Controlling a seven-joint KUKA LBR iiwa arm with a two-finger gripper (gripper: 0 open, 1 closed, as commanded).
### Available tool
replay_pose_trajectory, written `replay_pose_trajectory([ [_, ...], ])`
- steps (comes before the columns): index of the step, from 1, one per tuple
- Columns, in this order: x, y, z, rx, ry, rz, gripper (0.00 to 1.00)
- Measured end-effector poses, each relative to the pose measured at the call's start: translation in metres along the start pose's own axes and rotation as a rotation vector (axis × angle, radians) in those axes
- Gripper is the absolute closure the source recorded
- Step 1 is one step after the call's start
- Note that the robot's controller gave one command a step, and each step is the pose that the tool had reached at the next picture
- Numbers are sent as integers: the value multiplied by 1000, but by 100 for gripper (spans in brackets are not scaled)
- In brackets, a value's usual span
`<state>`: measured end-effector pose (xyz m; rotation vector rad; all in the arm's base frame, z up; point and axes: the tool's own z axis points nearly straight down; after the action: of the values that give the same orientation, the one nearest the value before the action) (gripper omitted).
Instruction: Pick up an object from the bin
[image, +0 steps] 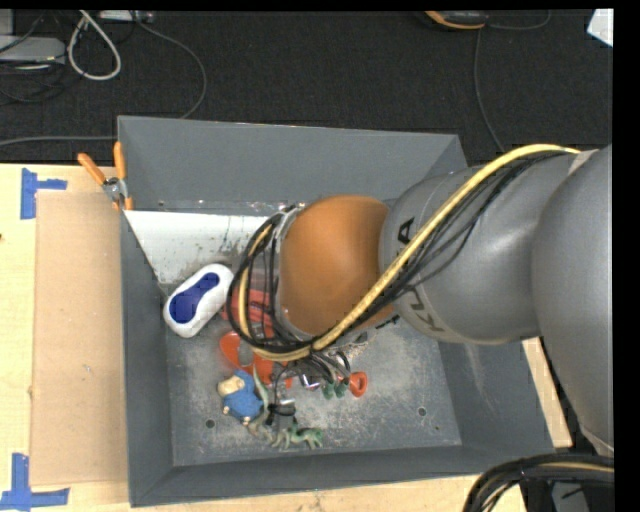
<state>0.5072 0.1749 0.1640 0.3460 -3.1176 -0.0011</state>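
Note:
My gripper (283, 398) pokes out below the arm's orange cover, low in the middle of the bin, among a small heap of things. Just left of it lie a small blue toy (242, 402) and a tan piece (231, 383). A red-orange piece (230, 347) lies above those. On the gripper's right is a small red ring (356, 382) beside some dark and silvery bits. A green twisted thing (300, 436) lies just below the gripper.
A white and blue rounded object (197, 300) rests against the bin's left slope. A red striped thing (262, 297) shows behind the arm's cables. The arm and its cover hide the bin's middle and right.

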Motion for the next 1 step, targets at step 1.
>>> replay_pose_trajectory([
  [1, 5, -2, 39, 0, 4, 82, 0],
])
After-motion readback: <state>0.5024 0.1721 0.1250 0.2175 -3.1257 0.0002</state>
